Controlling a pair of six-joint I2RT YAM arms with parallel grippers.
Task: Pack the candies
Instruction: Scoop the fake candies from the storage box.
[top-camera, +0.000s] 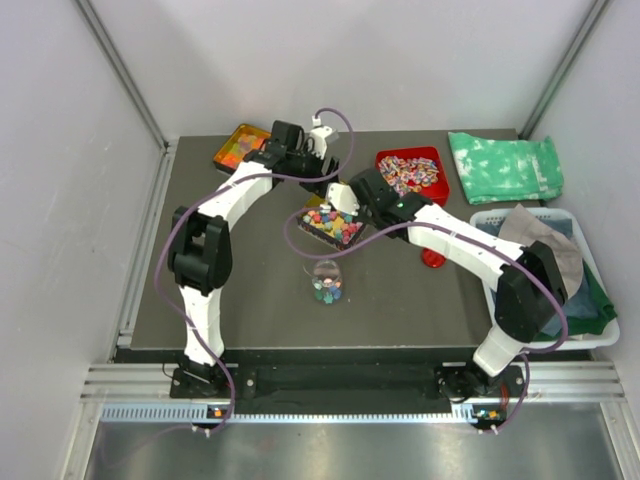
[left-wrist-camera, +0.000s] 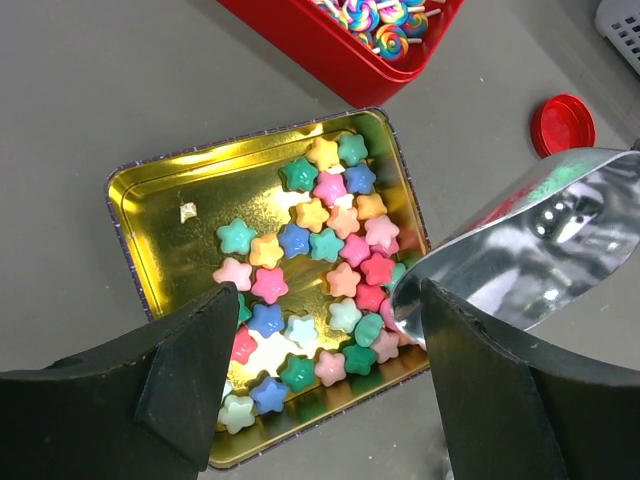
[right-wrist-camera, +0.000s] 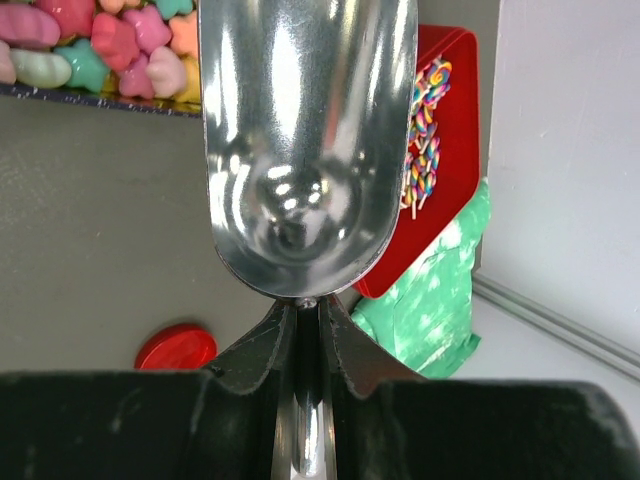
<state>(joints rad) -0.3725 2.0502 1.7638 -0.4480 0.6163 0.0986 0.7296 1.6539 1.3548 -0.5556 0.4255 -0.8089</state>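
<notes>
The candies (left-wrist-camera: 320, 245) are small star-shaped sweets in pink, blue, green, yellow and red, heaped in an open gold tin (left-wrist-camera: 160, 200) at the table's middle (top-camera: 330, 228). A few more lie in a small clear jar (top-camera: 326, 284) in front of the tin. My left gripper (left-wrist-camera: 325, 305) hangs open above the tin's far edge, holding nothing. My right gripper (right-wrist-camera: 308, 305) is shut on the handle of a shiny metal scoop (right-wrist-camera: 305, 140). The scoop's bowl looks empty, and its lip (left-wrist-camera: 415, 300) is held above the candies at the tin's right side.
A red tray (top-camera: 412, 173) of striped wrapped sweets stands behind the tin. An orange tray (top-camera: 240, 147) sits at the back left. A red lid (top-camera: 433, 258) lies right of the tin. A green cloth (top-camera: 505, 165) and a white basket (top-camera: 590, 262) of fabric fill the right side.
</notes>
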